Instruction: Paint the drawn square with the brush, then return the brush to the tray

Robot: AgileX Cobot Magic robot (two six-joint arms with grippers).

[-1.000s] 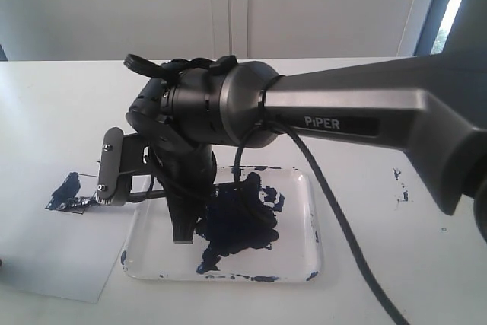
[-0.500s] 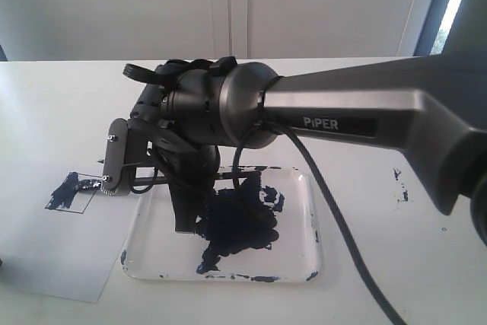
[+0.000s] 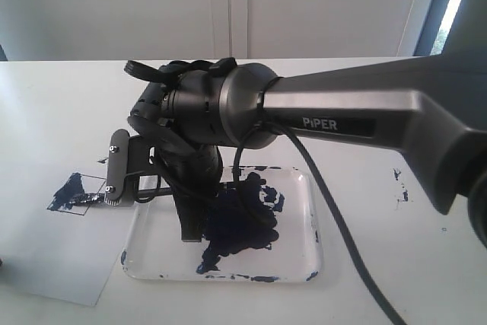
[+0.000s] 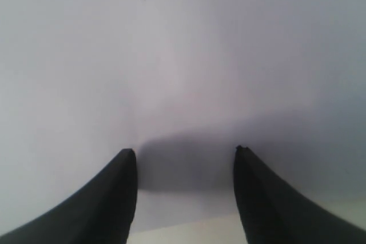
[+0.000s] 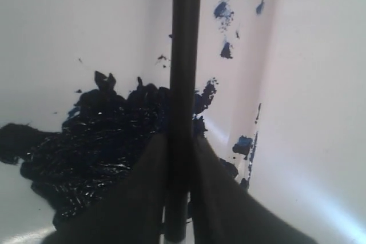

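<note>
My right gripper (image 3: 190, 230) (image 5: 180, 141) hangs fingers-down over the left part of the tray (image 3: 313, 262) and is shut on the brush (image 5: 186, 55). The thin black stick runs out from between the fingers, over the navy blot (image 3: 240, 222) (image 5: 97, 141) and out of the right wrist view. The arm's bulky wrist hides most of the brush in the exterior view. The drawn square (image 3: 76, 190) lies left of the tray, its left part navy, its right part still white inside a thin outline. My left gripper (image 4: 186, 152) is open over a plain white surface, nothing between its fingers.
The square is on a white paper sheet (image 3: 53, 264) at the table's front left. The right arm (image 3: 365, 112) and its black cable (image 3: 342, 241) cross above the tray. Blue paint specks (image 3: 399, 184) mark the table at the right. The tray rim (image 5: 254, 135) carries blue smears.
The right wrist rocked up and a little left half a second ago, then came back down and slightly right. Its grip on the brush is the same.
</note>
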